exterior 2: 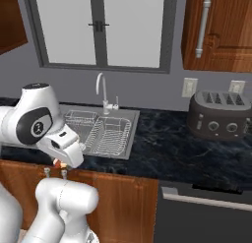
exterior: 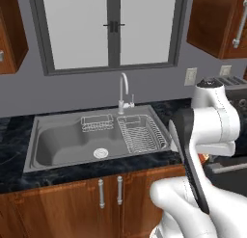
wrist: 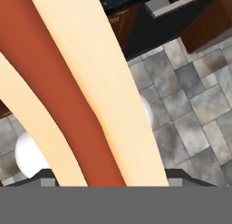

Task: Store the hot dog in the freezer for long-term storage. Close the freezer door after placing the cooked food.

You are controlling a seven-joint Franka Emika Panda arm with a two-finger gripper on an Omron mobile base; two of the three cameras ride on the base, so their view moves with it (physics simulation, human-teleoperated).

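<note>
Item: hot dog [wrist: 81, 91], tan bun, reddish sausage. The gripper [exterior 2: 59, 164] is clamping it (freezer-bound, by my judgement), carrying it near the sink [exterior 2: 125, 138], above the tiled floor [wrist: 195, 105].

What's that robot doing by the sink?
The robot's white arm is carrying a hot dog. In the hand view, the tan bun and reddish sausage sit right up against the camera, held between the jaws, with the grey tiled floor below. In the right base view, a bit of the hot dog peeks out under the gripper, in front of the counter edge by the sink. A toaster sits on the counter to the right. It hasn't been put away anywhere yet.
</note>
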